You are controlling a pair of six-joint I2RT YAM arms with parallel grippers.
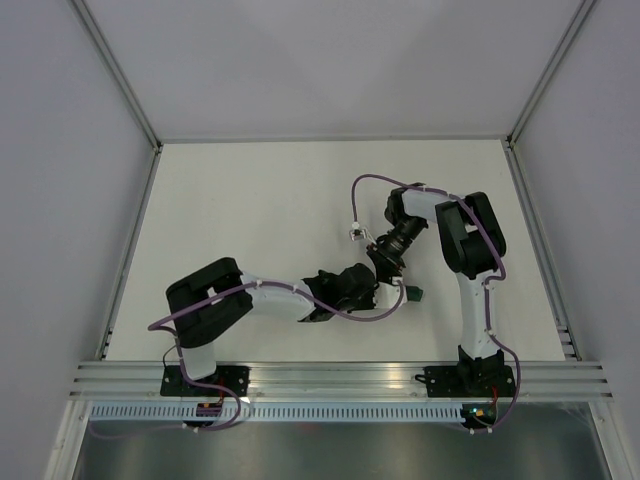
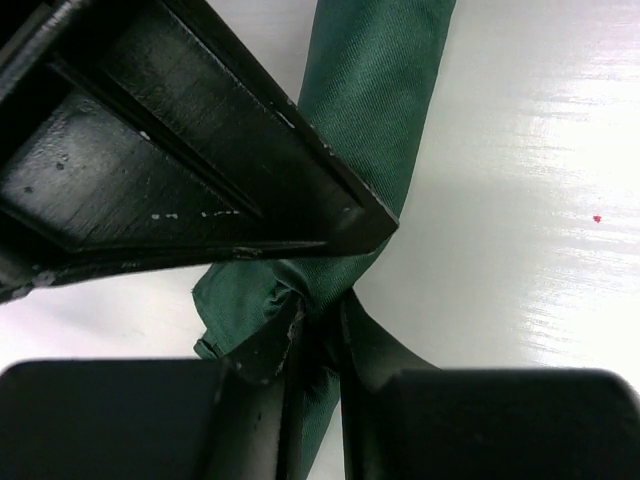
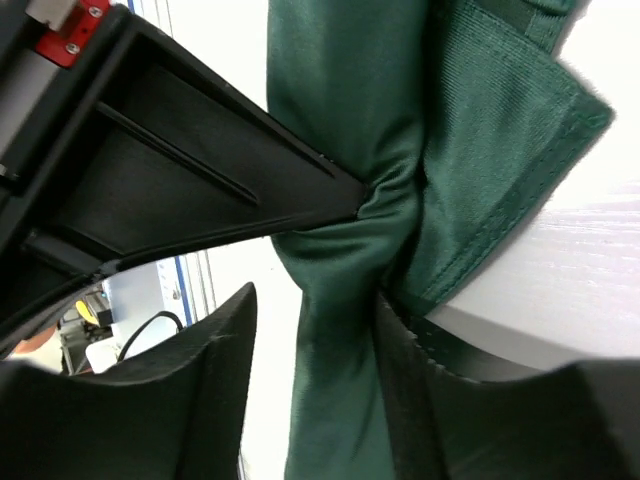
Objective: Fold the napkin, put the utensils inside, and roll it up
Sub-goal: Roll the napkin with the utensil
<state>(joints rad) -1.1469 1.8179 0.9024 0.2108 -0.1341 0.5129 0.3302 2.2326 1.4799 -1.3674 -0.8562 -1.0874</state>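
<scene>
The dark green napkin (image 1: 413, 293) is rolled into a thin bundle on the white table, mostly hidden under both grippers in the top view. In the left wrist view the napkin roll (image 2: 370, 90) runs up from my left gripper (image 2: 320, 335), whose jaws are pinched shut on the cloth. In the right wrist view my right gripper (image 3: 315, 300) straddles the roll (image 3: 340, 100) with jaws apart: one finger touches it and a gap shows at the other. The grippers meet in the top view, left (image 1: 378, 292) and right (image 1: 392, 272). The fork is hidden.
A purple cable with a white connector (image 1: 355, 233) hangs above the table by the right arm. An aluminium rail (image 1: 340, 375) runs along the near edge. Grey walls enclose the table on three sides.
</scene>
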